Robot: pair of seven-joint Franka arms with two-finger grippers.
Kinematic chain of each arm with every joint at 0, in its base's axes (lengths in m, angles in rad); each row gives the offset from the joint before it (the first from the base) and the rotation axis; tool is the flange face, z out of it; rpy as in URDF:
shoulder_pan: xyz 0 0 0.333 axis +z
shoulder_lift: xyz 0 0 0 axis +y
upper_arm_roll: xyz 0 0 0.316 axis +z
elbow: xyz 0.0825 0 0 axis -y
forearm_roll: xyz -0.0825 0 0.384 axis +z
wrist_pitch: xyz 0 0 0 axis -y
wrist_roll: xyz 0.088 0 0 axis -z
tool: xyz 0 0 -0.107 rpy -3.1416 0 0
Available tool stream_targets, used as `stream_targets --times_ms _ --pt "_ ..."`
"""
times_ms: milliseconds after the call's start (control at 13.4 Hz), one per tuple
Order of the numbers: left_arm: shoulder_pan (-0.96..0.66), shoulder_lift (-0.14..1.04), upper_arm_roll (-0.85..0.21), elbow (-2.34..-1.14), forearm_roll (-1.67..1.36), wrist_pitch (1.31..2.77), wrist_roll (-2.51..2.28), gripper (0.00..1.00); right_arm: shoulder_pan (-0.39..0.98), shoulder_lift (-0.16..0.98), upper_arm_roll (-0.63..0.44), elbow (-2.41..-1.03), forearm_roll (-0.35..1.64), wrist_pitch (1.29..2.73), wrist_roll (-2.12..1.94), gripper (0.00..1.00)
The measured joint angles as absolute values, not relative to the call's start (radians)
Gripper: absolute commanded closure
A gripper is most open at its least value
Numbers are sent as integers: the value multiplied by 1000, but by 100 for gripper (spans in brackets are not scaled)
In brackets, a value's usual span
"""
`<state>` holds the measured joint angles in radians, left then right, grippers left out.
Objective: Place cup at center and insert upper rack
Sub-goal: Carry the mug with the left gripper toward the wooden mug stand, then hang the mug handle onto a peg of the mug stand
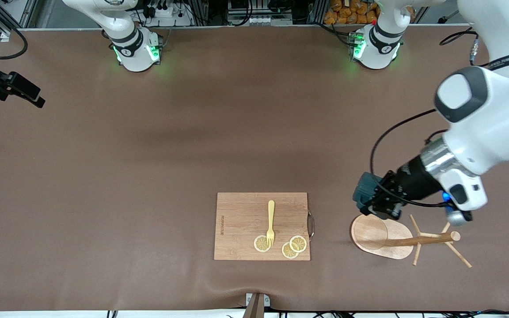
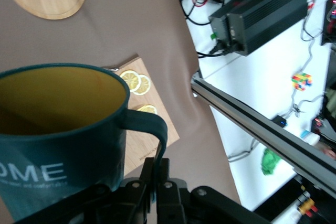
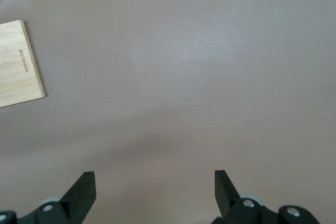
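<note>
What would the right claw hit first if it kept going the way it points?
Probably bare table: the open right claw faces only tabletop, with the board off to one side.

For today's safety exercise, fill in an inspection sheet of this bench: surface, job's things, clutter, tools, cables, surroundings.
Surface: brown table, nothing spilled.
Job's things: mug held by its handle; mug tree lying on its side at the left arm's end.
Clutter: cutting board with fork and lemon slices.
Tools: left tool shut on the mug, over the mug tree's base; right tool open above bare table.
Cables: black cable along left arm.
Surroundings: electronics off the table.
</note>
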<state>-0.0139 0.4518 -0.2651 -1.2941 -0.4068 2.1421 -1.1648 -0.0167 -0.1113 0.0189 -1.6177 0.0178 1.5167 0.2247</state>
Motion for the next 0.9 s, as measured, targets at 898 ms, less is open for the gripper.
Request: stream_targets --times_ms 898 --pt "179 516 -259 -1373 -1050 2143 -429 100 -17 -111 24 -1618 15 1515 227 0"
